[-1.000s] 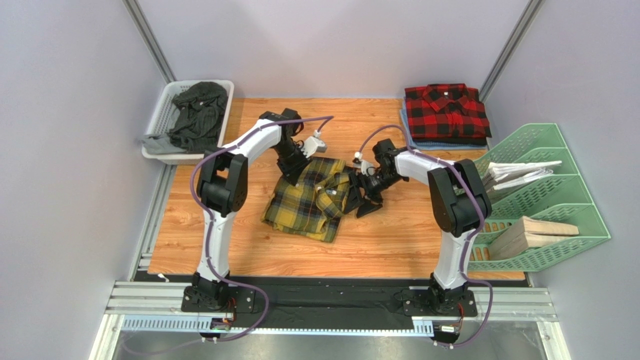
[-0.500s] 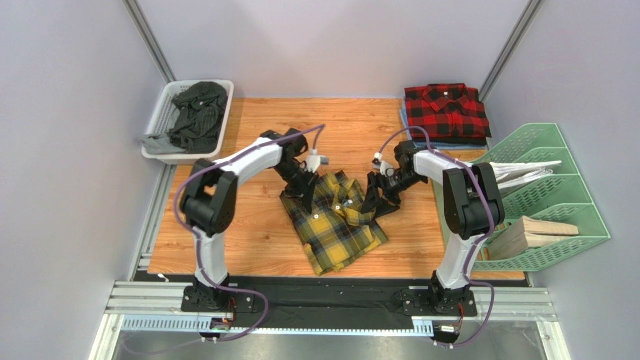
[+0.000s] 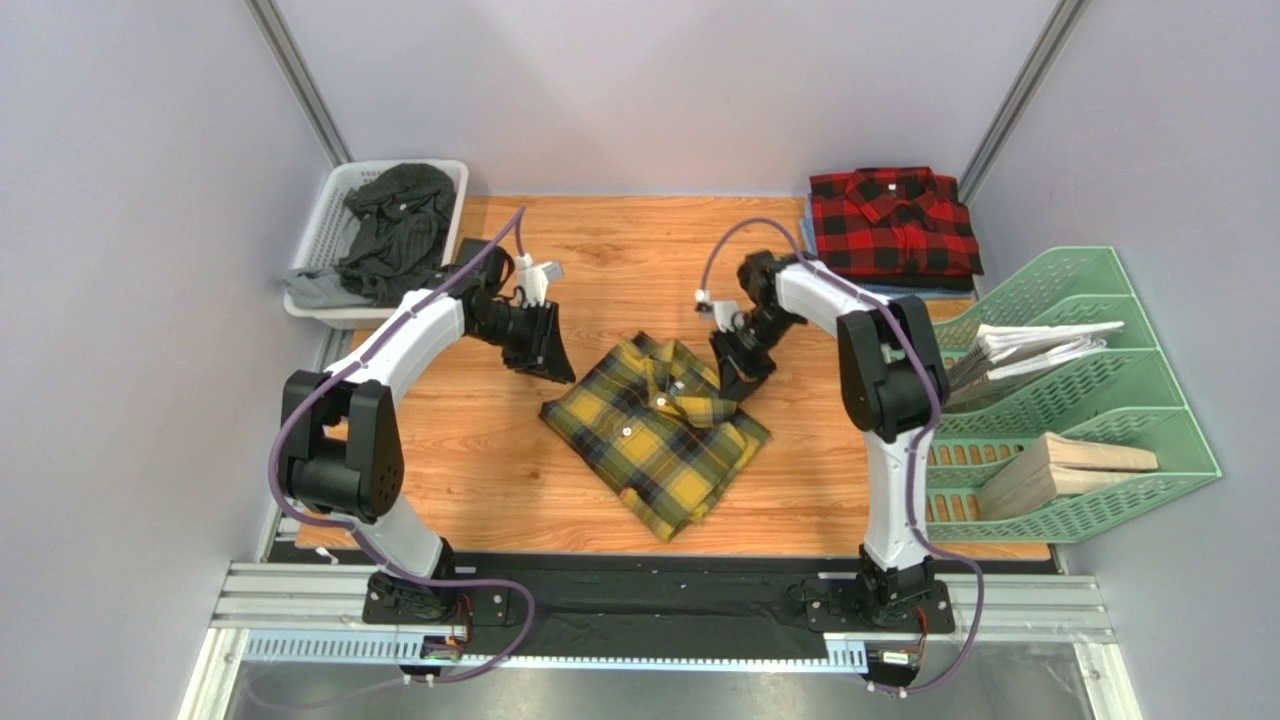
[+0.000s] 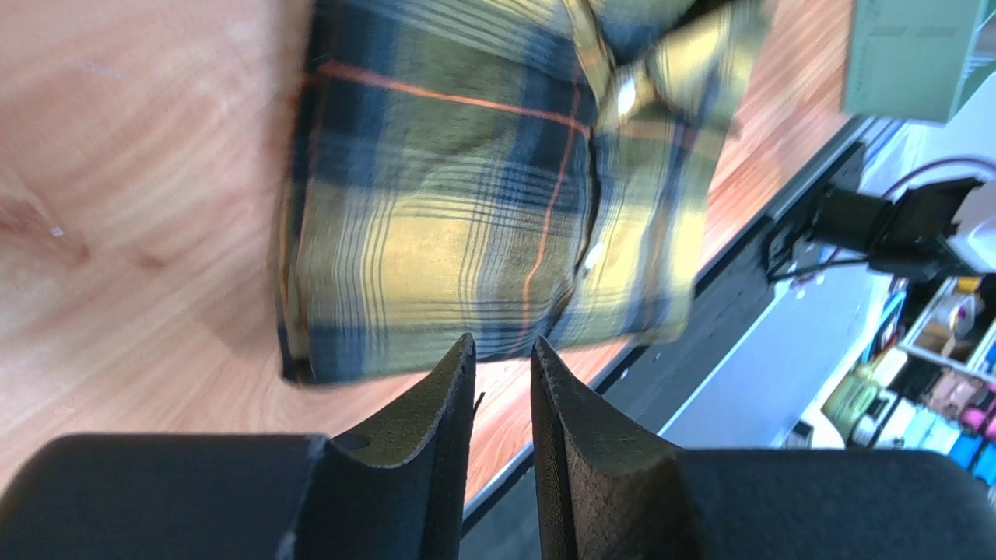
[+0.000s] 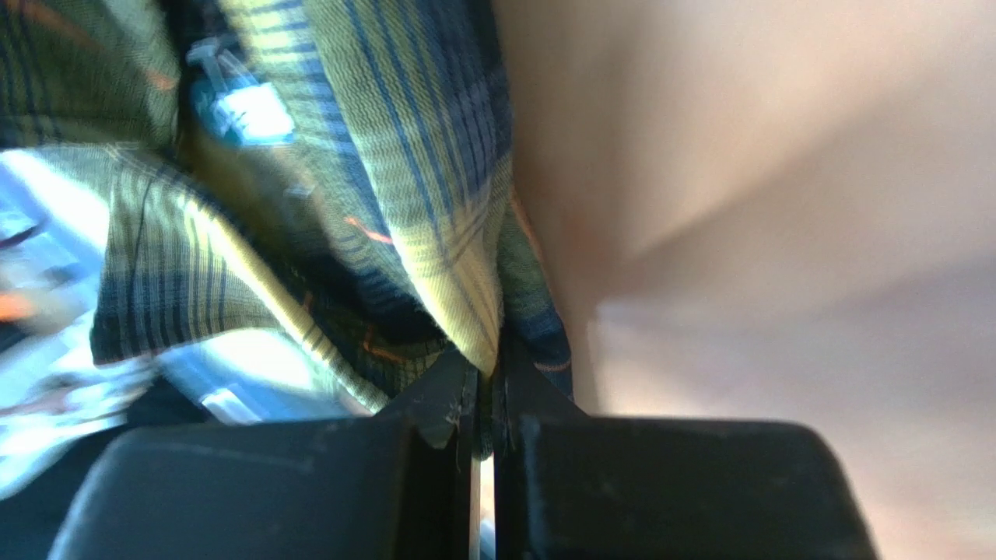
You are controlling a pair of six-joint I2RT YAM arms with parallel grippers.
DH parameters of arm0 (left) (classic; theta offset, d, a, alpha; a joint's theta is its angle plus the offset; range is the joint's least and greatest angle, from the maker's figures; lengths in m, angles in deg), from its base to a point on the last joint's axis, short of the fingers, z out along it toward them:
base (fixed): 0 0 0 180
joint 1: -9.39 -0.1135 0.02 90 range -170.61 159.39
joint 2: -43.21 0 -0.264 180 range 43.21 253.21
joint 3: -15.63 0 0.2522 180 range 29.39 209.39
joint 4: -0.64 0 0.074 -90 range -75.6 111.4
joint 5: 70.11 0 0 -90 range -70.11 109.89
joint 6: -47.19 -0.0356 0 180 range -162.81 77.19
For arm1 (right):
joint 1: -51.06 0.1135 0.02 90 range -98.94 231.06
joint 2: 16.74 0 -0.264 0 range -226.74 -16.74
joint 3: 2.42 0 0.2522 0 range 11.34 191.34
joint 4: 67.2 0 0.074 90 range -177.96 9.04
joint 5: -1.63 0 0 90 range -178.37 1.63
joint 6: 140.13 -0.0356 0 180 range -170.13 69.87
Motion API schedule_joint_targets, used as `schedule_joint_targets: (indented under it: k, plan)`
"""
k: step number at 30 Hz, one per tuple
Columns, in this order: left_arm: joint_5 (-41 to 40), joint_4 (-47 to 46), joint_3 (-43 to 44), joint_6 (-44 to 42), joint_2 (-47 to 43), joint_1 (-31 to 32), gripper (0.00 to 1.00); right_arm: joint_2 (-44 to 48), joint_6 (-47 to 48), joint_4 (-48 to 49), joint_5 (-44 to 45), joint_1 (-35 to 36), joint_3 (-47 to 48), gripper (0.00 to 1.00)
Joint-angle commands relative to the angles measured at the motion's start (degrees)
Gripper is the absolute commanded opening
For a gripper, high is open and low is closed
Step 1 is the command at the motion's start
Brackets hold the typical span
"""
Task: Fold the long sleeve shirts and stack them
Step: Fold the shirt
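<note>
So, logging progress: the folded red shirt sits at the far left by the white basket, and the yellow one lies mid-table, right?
No: the top view shows the red shirt folded at the far right, beside the green rack, not by the basket. The yellow shirt does lie mid-table.

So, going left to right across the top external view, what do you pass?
white basket of dark clothes → yellow plaid shirt → red plaid shirt → green rack. Both end effectors overlap the yellow shirt's edges, so they are left out.
</note>
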Motion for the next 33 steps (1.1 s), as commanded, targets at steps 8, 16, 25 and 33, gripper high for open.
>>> schedule_joint_targets:
  k: [8, 16, 25, 33]
  plan:
    - [1.6, 0.9, -3.0, -7.2, -0.3, -5.1, 0.33, -4.7, 15.1, -0.2, 7.6, 4.0, 29.9, 0.50]
    - [3.4, -1.9, 2.8, -7.6, 8.0, -6.3, 0.32, 6.4, -0.9, -0.7, -2.7, -5.4, 16.1, 0.45]
    - [6.0, -1.2, 9.6, -8.7, 15.4, -5.9, 0.35, 15.5, -13.6, 8.7, -13.2, -5.6, -11.9, 0.36]
    - [6.3, -0.8, 15.1, -9.4, 21.1, -5.8, 0.36, 10.2, -19.4, 15.7, -13.2, -5.6, -10.5, 0.36]
